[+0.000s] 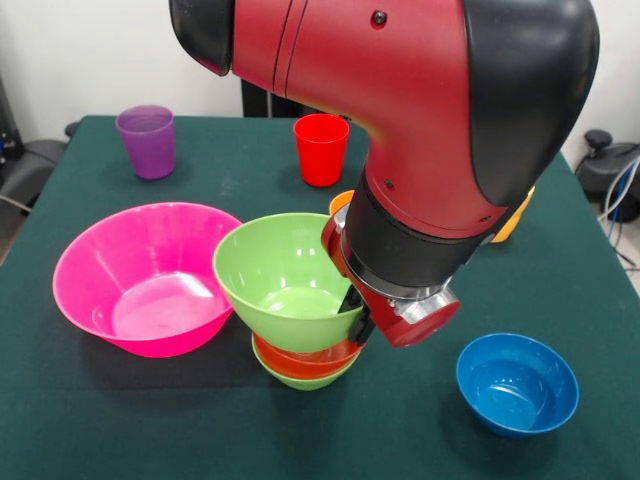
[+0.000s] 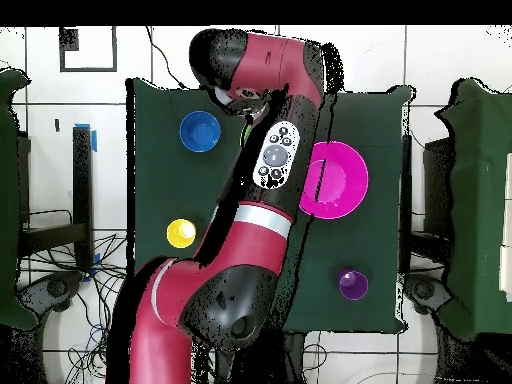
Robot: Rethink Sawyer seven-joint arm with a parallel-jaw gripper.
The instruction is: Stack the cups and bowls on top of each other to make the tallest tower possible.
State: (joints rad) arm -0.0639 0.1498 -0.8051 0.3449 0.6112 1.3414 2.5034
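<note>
Stacking Under Way: Three Bowls Piled

Sitting mid-table, the tower [image 1: 305, 345] is made of a small green bowl, a red-orange bowl [image 1: 305, 357] nested in it, and a large green bowl [image 1: 283, 280] on top, tilted and empty. Its rim appears pinched by the gripper [image 1: 356, 312]. Beside it the pink bowl [image 1: 145, 275] is seen empty, as is the blue bowl [image 1: 517, 383]. The purple cup [image 1: 147, 141], red cup [image 1: 321, 148] and yellow cup [image 2: 181, 233] are left unstacked.
</note>
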